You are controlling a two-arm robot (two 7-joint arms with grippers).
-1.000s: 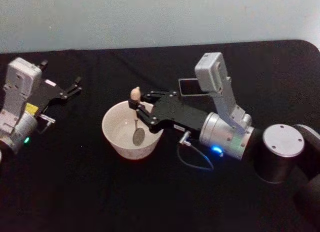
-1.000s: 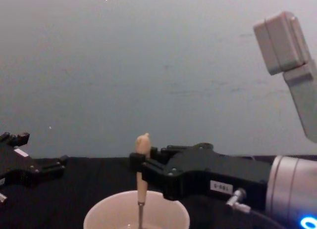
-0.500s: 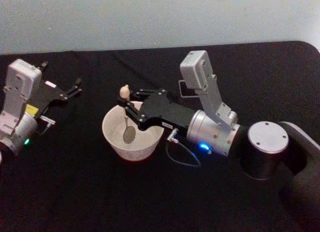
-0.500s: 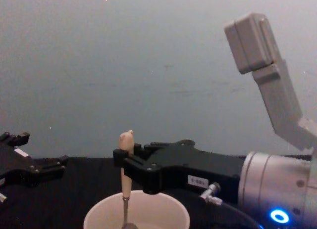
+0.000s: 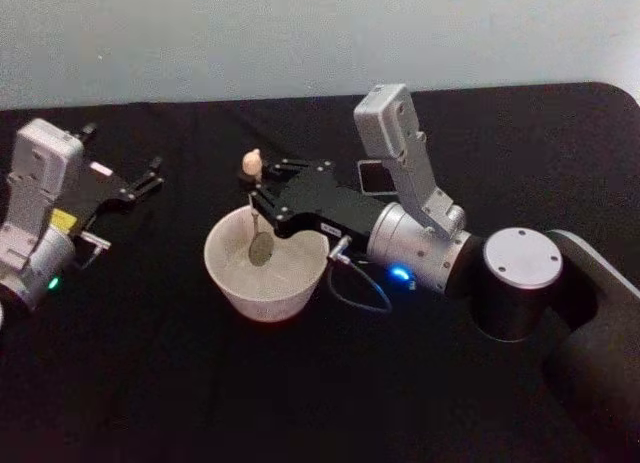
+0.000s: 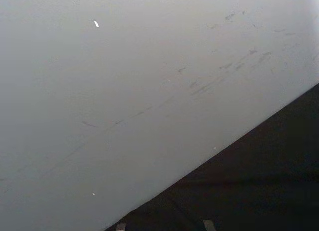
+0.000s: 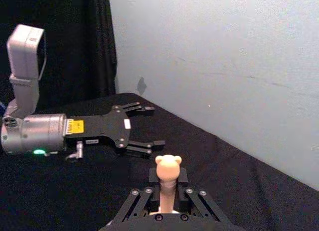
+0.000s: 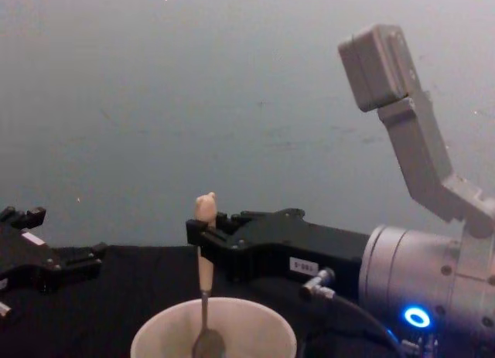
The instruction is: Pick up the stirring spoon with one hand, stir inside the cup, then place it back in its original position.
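The right gripper (image 5: 258,203) reached in from the right over the cup (image 5: 222,274), its fingers clamped on the beige handle of the stirring spoon (image 5: 260,248); the spoon hung nearly upright, its bear-like head above the fingers and its shiny bowl down inside the cup, below the rim and toward the far side. In the chest view the spoon (image 8: 205,274) stood with its head tipped slightly toward the right, gripped by the right gripper (image 8: 203,239) just below the head, and its metal bowl sat low inside the cream cup (image 8: 158,333); whether the bowl touched the cup's floor could not be told. The right wrist view showed the bear head of the spoon (image 7: 168,167) rising between the closed-in fingers of the right gripper (image 7: 168,187). The cup stood on the black table (image 5: 180,383), near its middle; the dark holder (image 5: 370,176) stood farther back, beyond the right arm and partly hidden by it, apart from the cup. The left gripper (image 5: 145,178) was held idle at the left side of the table, well apart from the cup; its fingers were spread apart, grasping nothing, as seen also from the right wrist (image 7: 152,125) and the chest (image 8: 66,242).
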